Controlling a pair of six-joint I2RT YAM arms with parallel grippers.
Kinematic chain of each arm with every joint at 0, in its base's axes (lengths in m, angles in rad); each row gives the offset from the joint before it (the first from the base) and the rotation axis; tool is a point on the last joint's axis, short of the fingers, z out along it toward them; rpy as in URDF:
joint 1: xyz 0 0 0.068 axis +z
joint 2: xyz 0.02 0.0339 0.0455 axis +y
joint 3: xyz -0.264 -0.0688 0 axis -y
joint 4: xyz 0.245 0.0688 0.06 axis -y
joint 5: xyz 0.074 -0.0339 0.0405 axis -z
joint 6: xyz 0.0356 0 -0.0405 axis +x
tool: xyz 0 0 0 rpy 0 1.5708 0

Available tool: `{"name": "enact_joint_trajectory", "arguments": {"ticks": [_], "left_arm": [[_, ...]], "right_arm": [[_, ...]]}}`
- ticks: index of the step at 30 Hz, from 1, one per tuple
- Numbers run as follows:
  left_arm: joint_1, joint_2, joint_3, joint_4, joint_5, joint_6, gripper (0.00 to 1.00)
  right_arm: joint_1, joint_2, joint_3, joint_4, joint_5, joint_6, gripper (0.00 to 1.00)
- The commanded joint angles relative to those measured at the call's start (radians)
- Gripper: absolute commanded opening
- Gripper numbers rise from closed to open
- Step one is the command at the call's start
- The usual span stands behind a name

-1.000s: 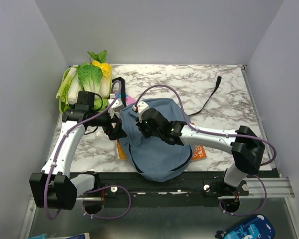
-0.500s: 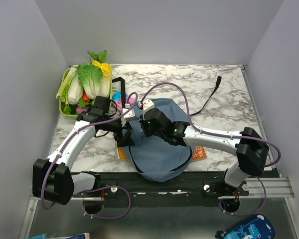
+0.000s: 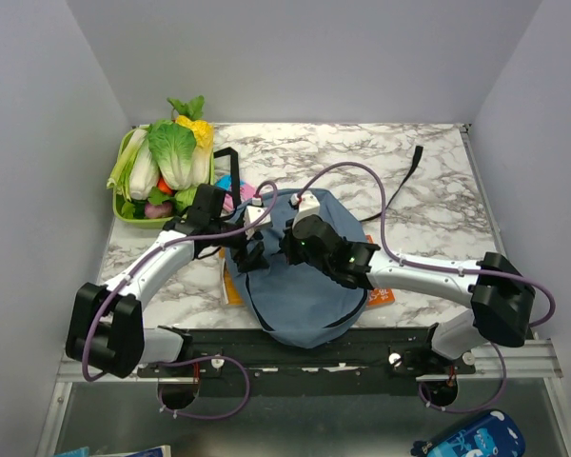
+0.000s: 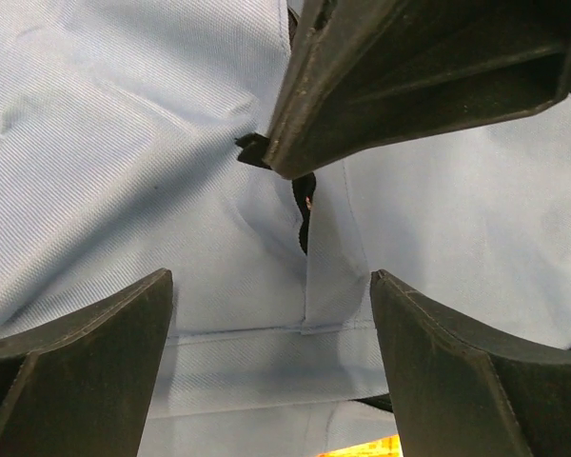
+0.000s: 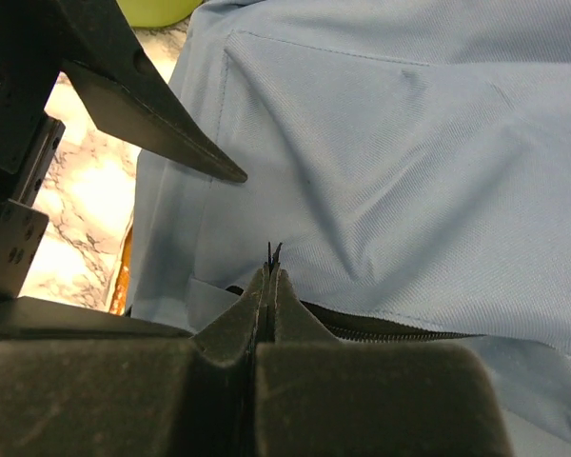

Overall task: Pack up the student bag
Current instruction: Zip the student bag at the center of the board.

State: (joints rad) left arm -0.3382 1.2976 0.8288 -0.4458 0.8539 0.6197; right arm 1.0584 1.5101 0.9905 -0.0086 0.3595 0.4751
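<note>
Evidently you were at the opening step. The student bag lay low in the middle of the top view, on the table, and its zipper looked mostly closed. Your right gripper had its fingers pressed together on a thin black tab at the zipper's end (most likely the pull, though it was too slim to be sure). Your left gripper hung spread over the blue fabric just beside that spot, gripping nothing.

To my eye, the next move called for the left gripper to pin a fold of cloth near the zipper. The right could then draw the tab along the track without dragging the whole bag.

Several things were hard to judge. Both grippers covered the zipper from above, so you could not see how far it ran. Nor could you tell whether the bag held anything. The orange book showing from under its right edge was mostly hidden.
</note>
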Motion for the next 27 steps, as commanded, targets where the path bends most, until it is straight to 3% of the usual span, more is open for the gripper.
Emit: {"name": "enact_joint_trajectory", "arguments": {"ticks": [1,5,15,22,27], "left_arm": [[-0.012,0.031,0.016,0.084,0.049,0.002,0.88],[-0.045,0.092,0.076,-0.043,0.065,0.078,0.84],[-0.079,0.101,0.05,-0.028,0.062,0.072,0.78],[-0.097,0.037,0.041,-0.056,0.077,0.083,0.86],[-0.101,0.063,0.0,0.083,0.024,-0.007,0.71]], "right_arm": [[-0.008,-0.042,-0.047,0.076,0.062,0.103,0.01],[-0.009,-0.047,-0.055,0.088,0.05,0.137,0.01],[-0.014,-0.048,-0.05,0.099,0.055,0.152,0.01],[-0.02,-0.036,-0.039,0.101,0.056,0.146,0.01],[-0.02,-0.042,-0.038,0.101,0.05,0.149,0.01]]}}
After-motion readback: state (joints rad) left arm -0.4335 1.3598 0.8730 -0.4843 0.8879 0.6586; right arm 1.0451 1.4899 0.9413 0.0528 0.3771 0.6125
